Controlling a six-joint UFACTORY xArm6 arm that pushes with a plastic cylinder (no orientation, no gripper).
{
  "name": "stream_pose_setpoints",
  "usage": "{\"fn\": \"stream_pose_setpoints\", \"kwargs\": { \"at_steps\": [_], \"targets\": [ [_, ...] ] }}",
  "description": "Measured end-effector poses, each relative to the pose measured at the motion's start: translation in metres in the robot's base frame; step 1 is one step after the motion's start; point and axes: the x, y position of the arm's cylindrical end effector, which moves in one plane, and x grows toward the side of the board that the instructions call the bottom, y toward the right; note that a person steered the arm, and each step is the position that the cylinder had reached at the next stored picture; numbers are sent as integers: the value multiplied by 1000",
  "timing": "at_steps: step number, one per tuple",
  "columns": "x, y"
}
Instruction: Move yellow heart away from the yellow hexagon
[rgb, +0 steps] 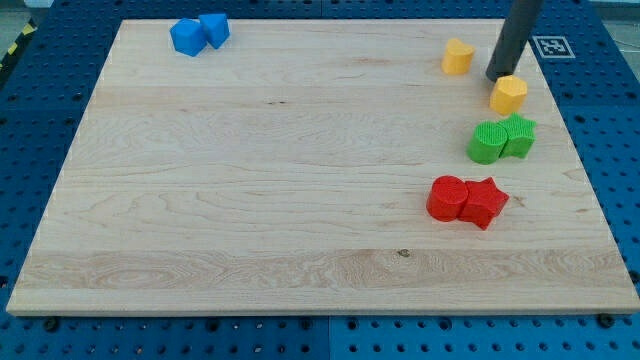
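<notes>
Two yellow blocks lie at the view's upper right. The rounder one (508, 94) looks like the yellow hexagon. The one with a peaked top (458, 56) looks like the yellow heart and lies up and to the left of it. My dark rod comes down from the view's top edge. My tip (497, 77) rests on the board between the two blocks, right at the hexagon's upper left edge, and seems to touch it. A small gap separates the tip from the heart on its left.
A green circle (488, 142) and a second green block (518, 135) sit together just below the hexagon. A red circle (447, 197) and a red star (484, 202) touch lower down. Two blue blocks (186, 37) (214, 29) sit at the top left. The board's right edge (575, 150) is close.
</notes>
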Motion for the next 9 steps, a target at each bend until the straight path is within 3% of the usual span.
{"fn": "stream_pose_setpoints", "kwargs": {
  "at_steps": [1,2,3,4,5,6,7,8,9],
  "targets": [
    [-19,-28],
    [-33,-94],
    [-33,-105],
    [-40,-67],
    [-64,-77],
    [-88,-135],
    [-90,-195],
    [-62,-239],
    [-63,-252]
  ]
}}
